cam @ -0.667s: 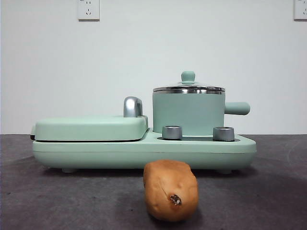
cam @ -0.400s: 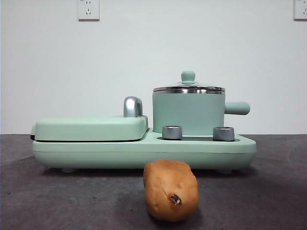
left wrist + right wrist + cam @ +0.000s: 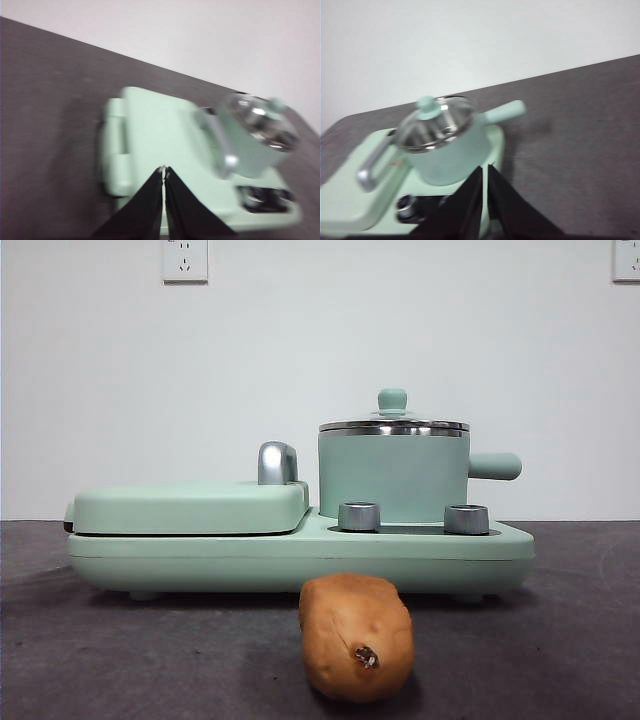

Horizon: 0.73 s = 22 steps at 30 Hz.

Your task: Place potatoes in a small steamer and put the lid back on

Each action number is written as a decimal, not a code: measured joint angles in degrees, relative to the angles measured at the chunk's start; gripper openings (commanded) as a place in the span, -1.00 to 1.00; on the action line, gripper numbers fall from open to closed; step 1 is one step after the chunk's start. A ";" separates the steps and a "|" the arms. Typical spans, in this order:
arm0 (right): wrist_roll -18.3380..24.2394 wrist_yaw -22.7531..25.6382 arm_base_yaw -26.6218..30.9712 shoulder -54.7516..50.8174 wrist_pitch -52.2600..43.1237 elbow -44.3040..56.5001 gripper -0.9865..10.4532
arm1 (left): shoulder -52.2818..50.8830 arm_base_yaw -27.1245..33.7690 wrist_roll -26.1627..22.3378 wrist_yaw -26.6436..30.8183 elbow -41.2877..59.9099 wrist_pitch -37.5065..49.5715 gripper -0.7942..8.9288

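Potato (image 3: 356,638): one, oblong, orange-brown, small dark spot on its near end. Lies on the dark desk (image 3: 120,660) at the near edge, just in front of the appliance, apart from it.

Small steamer (image 3: 393,477): mint-green pot, steel rim, stubby handle pointing right. Sits on the right half of the mint-green cooker base (image 3: 300,558), behind two steel knobs (image 3: 359,516).

Lid (image 3: 393,424): glass, steel rim, green knob on top; seated on the steamer, closed.

Griddle (image 3: 190,508): flat mint-green cover, closed, on the left half of the base; chrome handle (image 3: 277,462) rising at its far right corner.

Left gripper (image 3: 164,171): fingers pressed together, holding nothing; raised above the griddle side of the cooker. View blurred.

Right gripper (image 3: 485,170): fingers together, nothing between them; raised above the steamer side. View blurred.

Wall sockets (image 3: 185,260): two white plates on the far wall, upper left and upper right.

Writing: no brand or label legible on any item.
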<state>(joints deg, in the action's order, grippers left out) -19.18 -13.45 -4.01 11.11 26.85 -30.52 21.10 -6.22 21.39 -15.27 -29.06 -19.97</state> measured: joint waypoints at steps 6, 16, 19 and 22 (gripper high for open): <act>1.44 -9.46 0.00 7.65 5.01 -9.79 -0.81 | 10.51 -0.87 -1.07 -8.61 -10.49 -2.03 -0.82; 5.66 -23.89 0.00 18.25 8.48 -17.44 -0.73 | 23.74 -3.61 -2.32 -21.14 -21.14 -4.31 -0.66; 5.90 -24.39 0.00 19.37 8.79 -17.44 -0.41 | 26.27 -4.76 -2.75 -21.62 -22.97 -5.46 -0.45; 5.90 -24.39 0.00 19.87 8.96 -17.44 -0.07 | 28.52 -5.90 -3.67 -21.70 -24.52 -6.40 -0.15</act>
<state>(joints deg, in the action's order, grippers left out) -13.28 -37.85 -4.01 30.98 35.81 -47.97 49.63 -12.12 17.72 -36.97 -53.58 -26.37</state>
